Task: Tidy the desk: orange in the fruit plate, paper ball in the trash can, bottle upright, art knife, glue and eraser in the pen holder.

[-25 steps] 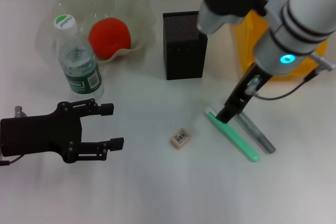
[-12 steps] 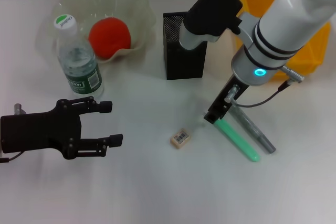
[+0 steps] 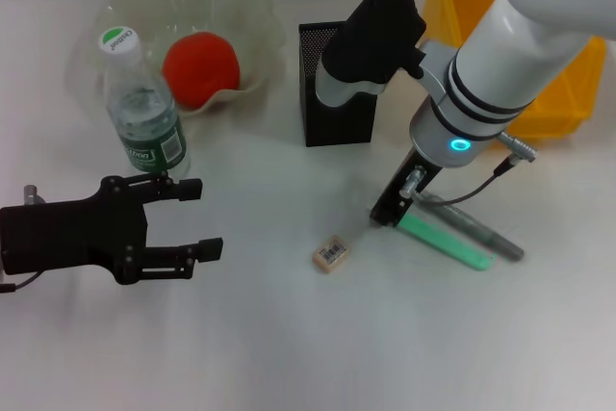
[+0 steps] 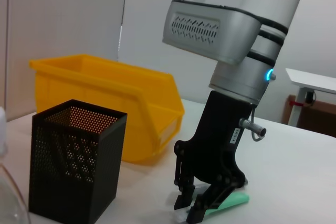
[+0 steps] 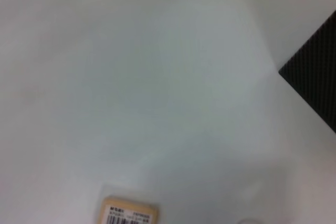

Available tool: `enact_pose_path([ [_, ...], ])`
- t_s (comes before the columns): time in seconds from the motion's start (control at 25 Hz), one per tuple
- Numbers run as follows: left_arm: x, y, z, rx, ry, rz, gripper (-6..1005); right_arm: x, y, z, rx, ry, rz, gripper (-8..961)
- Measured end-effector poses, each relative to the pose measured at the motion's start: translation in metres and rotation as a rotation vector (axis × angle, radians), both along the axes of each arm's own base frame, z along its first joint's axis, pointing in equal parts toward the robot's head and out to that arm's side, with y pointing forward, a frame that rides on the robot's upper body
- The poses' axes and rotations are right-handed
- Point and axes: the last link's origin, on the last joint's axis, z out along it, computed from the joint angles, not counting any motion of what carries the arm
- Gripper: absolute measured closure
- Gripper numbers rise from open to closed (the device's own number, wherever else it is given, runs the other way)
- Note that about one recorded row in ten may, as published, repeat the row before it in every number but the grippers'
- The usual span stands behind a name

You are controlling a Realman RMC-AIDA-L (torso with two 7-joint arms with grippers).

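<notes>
On the white desk, the right gripper (image 3: 383, 218) reaches down to the far end of a green art knife (image 3: 448, 242), its fingers close together around that tip, seemingly to lift it toward the pen holder. One grey glue pen (image 3: 472, 227) lies just beside the knife, touching or nearly so. One beige eraser (image 3: 330, 253) sits alone on the surface, near the gripper on its left side. One black mesh pen holder (image 3: 335, 103) stands behind them, beside one yellow trash can (image 3: 539, 93). One orange (image 3: 200, 67) already rests in the single pale-green fruit plate (image 3: 245, 7), and one bottle (image 3: 144, 113) stands upright in front of it, so those steps look finished. No paper ball is visible. At the near left, the left gripper (image 3: 197, 218) hovers idle, fingers spread wide and empty.
</notes>
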Motion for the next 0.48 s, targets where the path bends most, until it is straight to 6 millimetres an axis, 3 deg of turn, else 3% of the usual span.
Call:
enact_pose_path([
  [0.32,-0.002,-0.001,0.0,0.004,0.002,0.007,168,-0.008,-0.002,0.007,0.006,0.059,0.014,775],
  [0.48,-0.002,-0.001,0.0,0.004,0.002,0.009,168,-0.028,0.002,0.045,0.067,0.285,0.008,775],
])
